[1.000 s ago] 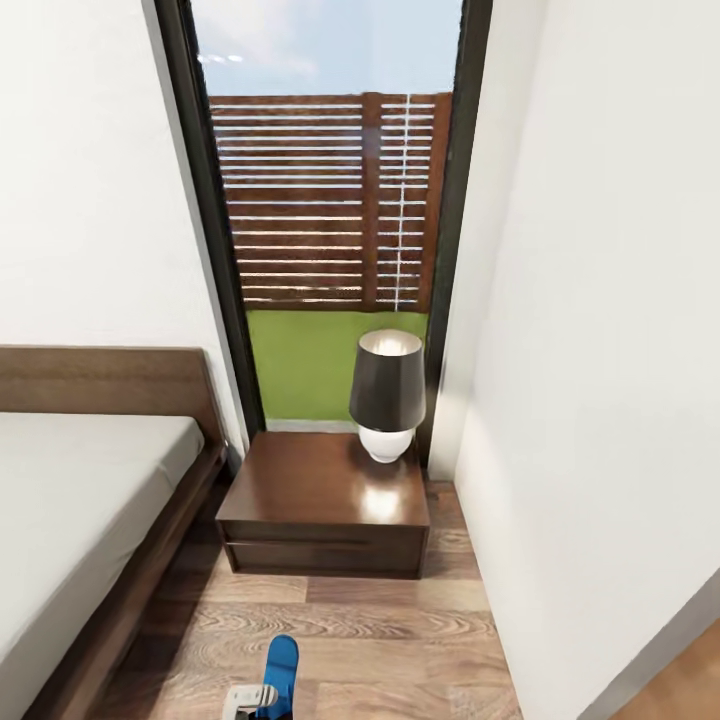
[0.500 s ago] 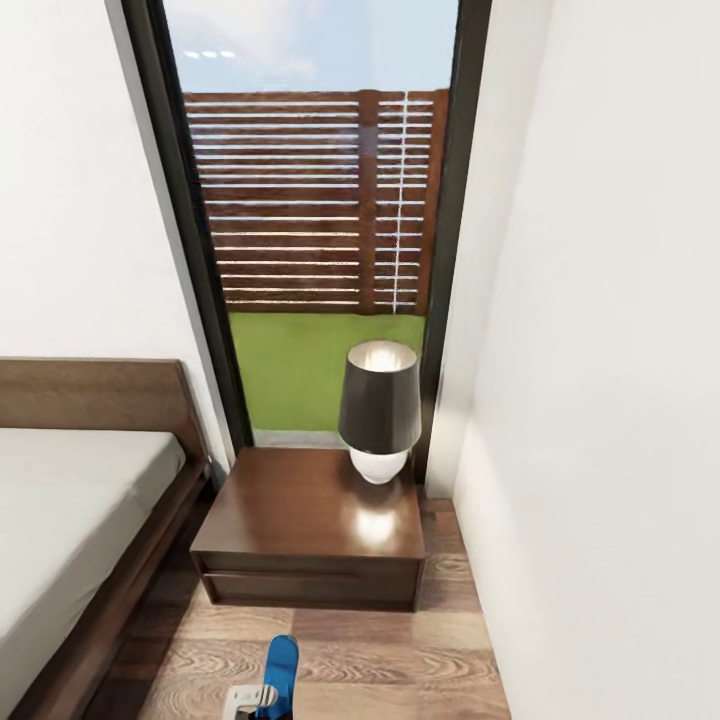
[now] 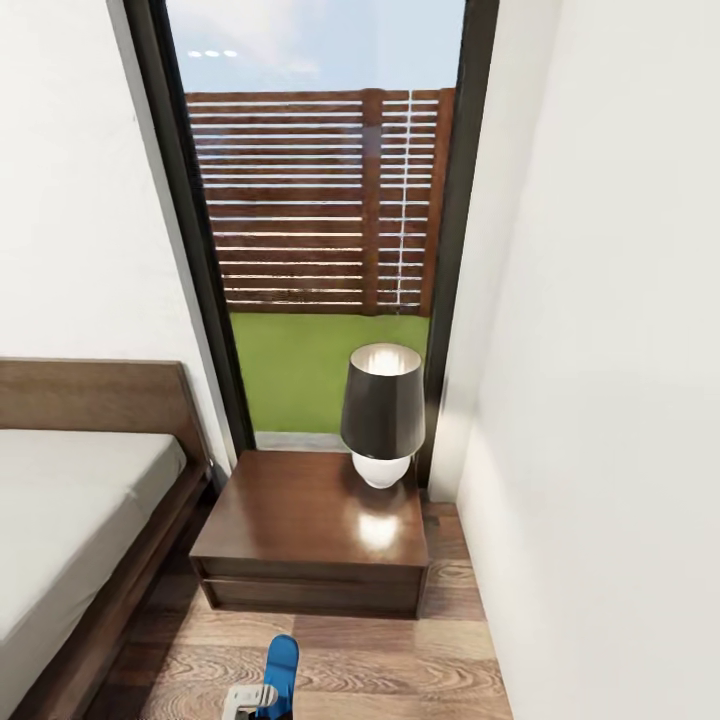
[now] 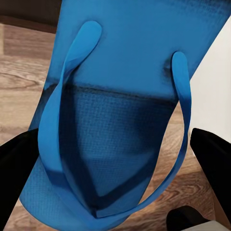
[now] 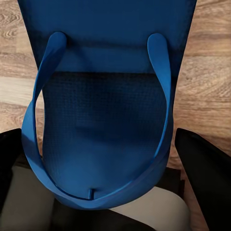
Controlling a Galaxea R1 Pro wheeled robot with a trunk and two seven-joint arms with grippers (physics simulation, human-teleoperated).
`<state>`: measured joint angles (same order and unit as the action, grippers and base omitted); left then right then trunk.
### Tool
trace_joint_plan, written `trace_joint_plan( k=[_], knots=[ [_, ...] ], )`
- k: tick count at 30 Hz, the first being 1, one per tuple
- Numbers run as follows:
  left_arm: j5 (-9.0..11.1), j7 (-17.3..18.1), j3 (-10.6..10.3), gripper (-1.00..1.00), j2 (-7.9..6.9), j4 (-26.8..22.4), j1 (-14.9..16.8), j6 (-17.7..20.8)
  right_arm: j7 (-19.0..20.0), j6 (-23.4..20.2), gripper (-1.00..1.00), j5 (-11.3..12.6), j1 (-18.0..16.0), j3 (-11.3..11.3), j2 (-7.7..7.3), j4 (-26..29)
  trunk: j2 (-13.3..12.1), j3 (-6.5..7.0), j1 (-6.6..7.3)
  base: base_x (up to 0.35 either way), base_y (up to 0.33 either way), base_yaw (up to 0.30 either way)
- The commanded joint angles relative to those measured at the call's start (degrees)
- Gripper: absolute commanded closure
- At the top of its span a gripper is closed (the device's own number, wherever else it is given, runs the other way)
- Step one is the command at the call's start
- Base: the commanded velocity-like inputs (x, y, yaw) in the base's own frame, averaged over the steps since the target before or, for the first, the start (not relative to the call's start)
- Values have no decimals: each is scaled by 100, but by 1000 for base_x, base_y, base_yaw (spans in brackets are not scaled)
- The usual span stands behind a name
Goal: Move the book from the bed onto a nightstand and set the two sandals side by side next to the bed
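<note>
My left gripper point(image 4: 113, 192) is shut on a bright blue sandal point(image 4: 125, 62) with blue straps; a black finger point(image 4: 14, 178) sits at each side of the sole. My right gripper point(image 5: 108, 192) is shut the same way on the other blue sandal point(image 5: 106, 38), above wood floor. In the head view one sandal point(image 3: 281, 662) pokes up at the bottom edge beside a white gripper part. The nightstand point(image 3: 290, 520) stands ahead, between the bed point(image 3: 60, 500) on the left and the wall. The book is out of view.
A dark-shaded lamp point(image 3: 382, 410) with a white base occupies the nightstand's back right corner. Behind it is a tall dark-framed window point(image 3: 320, 200). A white wall point(image 3: 600, 400) runs close along the right. A narrow strip of plank floor point(image 3: 400, 670) lies in front of the nightstand.
The camera has moved: the nightstand now sits lower in the picture and less of the bed shows. The sandal at the bottom edge keeps its place in the view.
</note>
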<state>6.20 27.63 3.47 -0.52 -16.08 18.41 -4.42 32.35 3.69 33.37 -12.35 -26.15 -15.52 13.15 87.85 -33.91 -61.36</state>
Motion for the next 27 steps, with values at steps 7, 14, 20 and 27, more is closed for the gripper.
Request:
trace_joint_plan(
  k=[7,14,20,27],
  knots=[
    [22,41,31,100,4,9,5,3,7,27,100,38,-5,-48,-4,-5,3,19,0,0,0,70],
    [22,41,26,100,7,9,5,3,0,80,100,35,-5,-48,-4,-5,3,35,0,0,0,257],
    [22,41,25,100,5,9,5,3,-6,117,100,38,-5,-48,-4,-5,3,36,0,0,0,290],
    [22,41,24,100,7,9,5,3,-19,123,100,36,-5,-48,-4,-5,3,36,0,0,0,292]
  ],
)
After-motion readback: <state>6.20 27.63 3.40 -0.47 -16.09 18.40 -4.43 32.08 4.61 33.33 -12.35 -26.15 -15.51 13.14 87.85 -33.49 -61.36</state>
